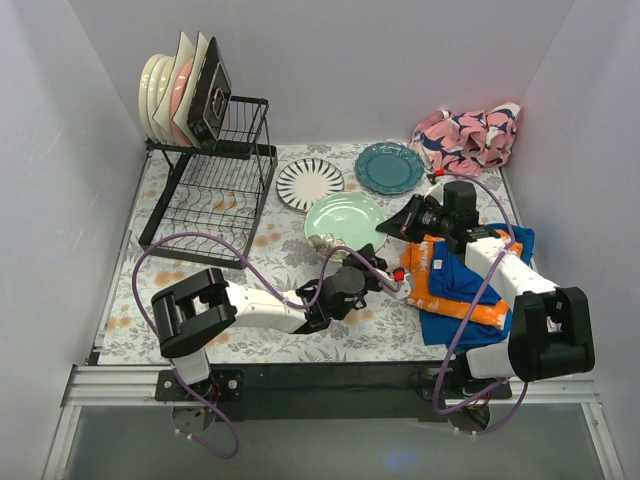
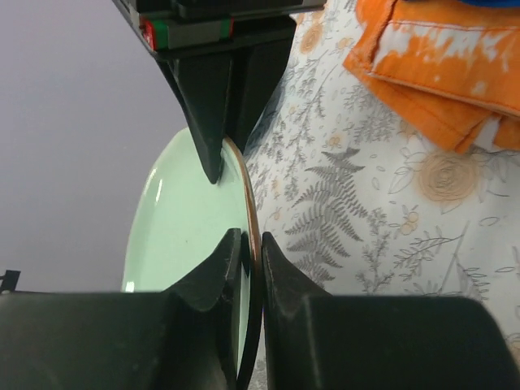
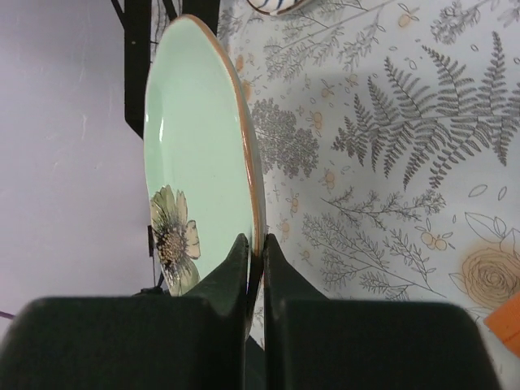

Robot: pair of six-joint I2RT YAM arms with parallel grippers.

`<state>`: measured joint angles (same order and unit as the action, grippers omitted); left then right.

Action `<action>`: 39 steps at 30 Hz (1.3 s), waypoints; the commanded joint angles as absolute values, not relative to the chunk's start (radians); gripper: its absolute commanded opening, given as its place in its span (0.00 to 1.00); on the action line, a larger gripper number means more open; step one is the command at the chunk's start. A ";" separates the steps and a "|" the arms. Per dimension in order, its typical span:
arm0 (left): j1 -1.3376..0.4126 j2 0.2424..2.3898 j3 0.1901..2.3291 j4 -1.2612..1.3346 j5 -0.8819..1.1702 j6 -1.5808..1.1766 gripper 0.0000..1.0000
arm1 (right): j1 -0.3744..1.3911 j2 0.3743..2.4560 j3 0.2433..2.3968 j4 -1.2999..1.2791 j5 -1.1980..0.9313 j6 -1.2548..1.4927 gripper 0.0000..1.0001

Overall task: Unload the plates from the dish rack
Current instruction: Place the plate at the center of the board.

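Far to the left of the left gripper [image 2: 253, 244], and beyond it, stands the dish rack [image 1: 215, 190], with several plates [image 1: 165, 90] upright in its top tier. That gripper is clamped on the near rim of the pale green plate [image 1: 345, 215], one finger on each face. Just past this plate, the striped plate [image 1: 310, 183] and the teal plate [image 1: 389, 167] lie flat on the fern-printed mat [image 1: 300, 340]. At the green plate's right edge, the right gripper [image 3: 254, 248] pinches the rim as well, fingers closed tight on it. Beneath the right arm lies the orange and blue cloth [image 1: 460, 285]. Whether the green plate touches the mat cannot be told.
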<state>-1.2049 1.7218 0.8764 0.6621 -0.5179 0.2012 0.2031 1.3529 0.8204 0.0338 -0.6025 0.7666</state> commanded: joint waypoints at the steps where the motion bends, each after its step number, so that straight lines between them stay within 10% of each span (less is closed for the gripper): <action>1: -1.212 1.687 0.894 0.790 -0.551 0.181 0.00 | 0.207 1.351 0.799 0.167 -0.683 0.773 0.01; 10: -1.213 1.663 0.871 0.675 -0.549 -0.027 0.45 | 0.196 1.325 0.799 0.316 -0.672 0.854 0.01; 39: -1.224 1.296 0.710 0.245 -0.373 -0.845 0.69 | -0.431 1.650 1.047 0.551 -0.617 0.920 0.01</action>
<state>-1.2205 1.4151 0.7815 0.2127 -0.3462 -0.7753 -0.3798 1.6024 0.9447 0.4187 -0.5915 0.8707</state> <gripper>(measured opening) 0.681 0.058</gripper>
